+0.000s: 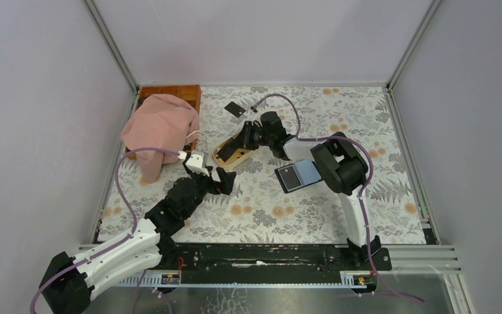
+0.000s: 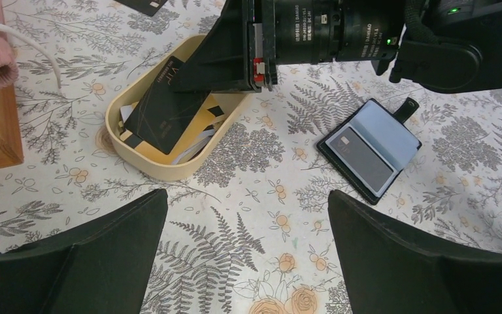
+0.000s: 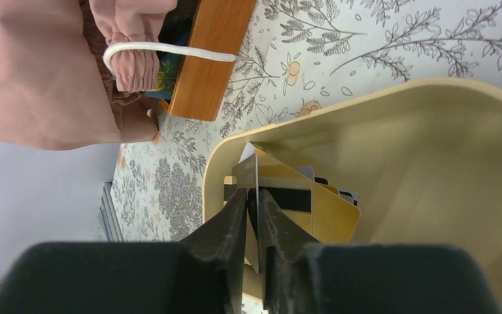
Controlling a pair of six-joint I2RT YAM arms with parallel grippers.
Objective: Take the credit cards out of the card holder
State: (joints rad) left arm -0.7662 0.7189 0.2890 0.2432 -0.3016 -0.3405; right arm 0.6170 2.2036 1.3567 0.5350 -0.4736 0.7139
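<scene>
1 black credit card (image 2: 163,108) leans in beige dish (image 2: 170,171), right gripper (image 3: 251,194) narrow around it, grip unclear; left gripper (image 2: 247,199) wide. Card holder (image 2: 392,134) open centre-right. Release low, retract straight.

left arm (image 1: 121,252): white links, black joints; cable (image 1: 120,190): purple; left gripper (image 2: 247,196): black
</scene>
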